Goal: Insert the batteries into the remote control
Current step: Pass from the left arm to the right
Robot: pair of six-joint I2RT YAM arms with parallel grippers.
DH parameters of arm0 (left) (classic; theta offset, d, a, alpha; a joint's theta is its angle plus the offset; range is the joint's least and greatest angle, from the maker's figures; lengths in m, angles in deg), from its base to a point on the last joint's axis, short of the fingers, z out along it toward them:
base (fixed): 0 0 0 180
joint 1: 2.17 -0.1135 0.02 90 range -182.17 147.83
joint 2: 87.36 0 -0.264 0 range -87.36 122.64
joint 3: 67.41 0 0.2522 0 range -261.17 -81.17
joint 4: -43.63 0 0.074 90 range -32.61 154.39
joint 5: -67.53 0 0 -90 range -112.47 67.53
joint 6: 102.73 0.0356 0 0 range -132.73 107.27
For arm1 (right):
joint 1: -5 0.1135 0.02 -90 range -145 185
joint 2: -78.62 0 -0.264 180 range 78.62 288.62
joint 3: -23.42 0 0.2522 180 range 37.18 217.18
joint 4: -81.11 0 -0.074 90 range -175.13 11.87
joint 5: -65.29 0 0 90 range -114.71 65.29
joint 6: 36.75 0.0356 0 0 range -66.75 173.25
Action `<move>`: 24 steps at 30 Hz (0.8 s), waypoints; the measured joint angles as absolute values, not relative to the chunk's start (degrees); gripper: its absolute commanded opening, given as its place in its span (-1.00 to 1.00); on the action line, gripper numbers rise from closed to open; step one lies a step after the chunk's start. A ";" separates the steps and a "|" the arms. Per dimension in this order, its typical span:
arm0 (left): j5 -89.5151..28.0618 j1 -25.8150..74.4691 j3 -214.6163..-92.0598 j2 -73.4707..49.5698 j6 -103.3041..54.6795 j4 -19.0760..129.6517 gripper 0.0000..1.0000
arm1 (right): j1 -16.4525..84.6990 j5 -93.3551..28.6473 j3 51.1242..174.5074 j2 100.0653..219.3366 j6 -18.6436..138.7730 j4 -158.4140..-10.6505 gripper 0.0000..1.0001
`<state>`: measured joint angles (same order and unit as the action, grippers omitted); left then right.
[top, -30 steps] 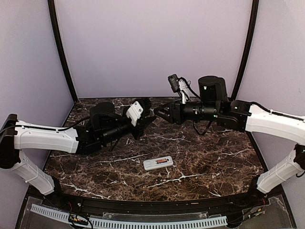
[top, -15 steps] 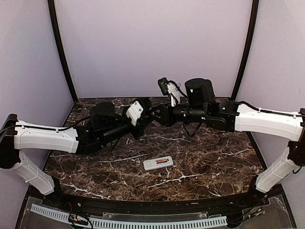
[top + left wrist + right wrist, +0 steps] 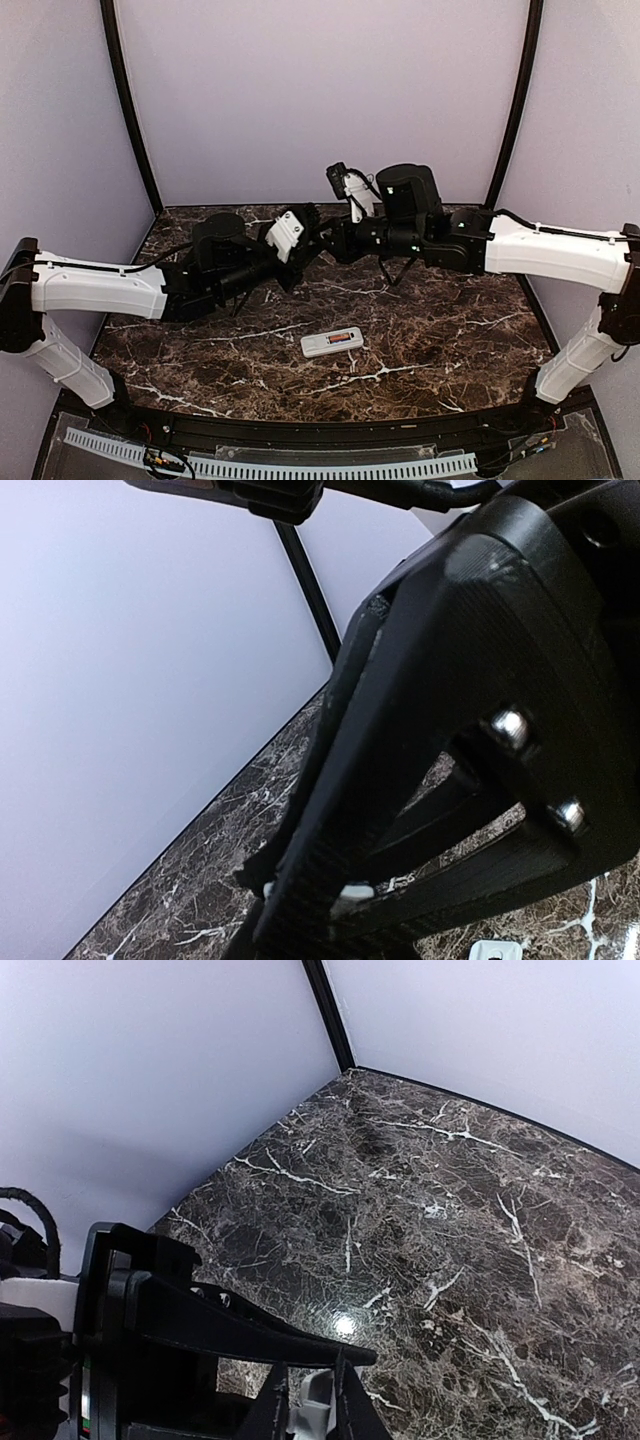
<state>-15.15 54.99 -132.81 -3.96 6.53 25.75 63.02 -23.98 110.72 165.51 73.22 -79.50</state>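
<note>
The white remote control [image 3: 331, 342] lies bay-up on the marble table, near the front centre, with the orange battery [image 3: 340, 341] in its bay. The blue battery is not visible. My left gripper [image 3: 316, 233] and right gripper [image 3: 331, 241] meet tip to tip above the back of the table. In the right wrist view my right gripper [image 3: 312, 1408] has its fingers close together on a small whitish cover plate [image 3: 318, 1412]. The left finger [image 3: 250, 1335] crosses just above it. In the left wrist view the plate [image 3: 352, 891] shows as a sliver at my left gripper [image 3: 340, 900], behind the right gripper's black body [image 3: 480, 680].
The dark marble table [image 3: 450, 330] is walled by pale purple panels, with black corner posts [image 3: 130, 110] at back left and back right. A small white object [image 3: 497, 950] shows at the bottom edge of the left wrist view.
My right arm has swung left and brought its gripper tip up against the left gripper. The left arm and the remote have stayed in place.
</note>
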 measured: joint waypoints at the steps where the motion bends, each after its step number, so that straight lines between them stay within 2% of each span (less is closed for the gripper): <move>1: -15.09 54.99 -132.81 -3.92 6.53 25.91 -0.70 | 63.06 -23.67 110.76 165.58 73.19 -79.17 -0.82; 5: -15.09 54.99 -132.81 -3.68 6.53 26.30 -0.70 | 63.15 -22.93 110.78 165.60 72.65 -78.45 -1.00; 12: -15.18 55.02 -132.81 -3.57 6.36 26.32 -0.64 | 63.12 -23.19 110.81 165.58 71.90 -78.17 -1.00; 14: -15.39 54.99 -132.81 -3.57 6.21 26.30 -0.52 | 63.12 -23.48 110.87 165.56 71.93 -78.06 -1.00; 18: -16.12 54.99 -132.81 -3.57 5.83 26.02 0.04 | 62.51 -24.77 111.00 165.21 72.32 -77.49 -1.00; 20: -16.95 55.04 -132.81 -3.59 5.75 25.51 0.18 | 61.68 -26.19 110.92 164.86 73.13 -77.31 -1.00; 24: -18.59 55.10 -132.78 -3.72 5.75 25.12 0.32 | 58.93 -29.29 109.23 162.91 76.28 -77.86 -1.00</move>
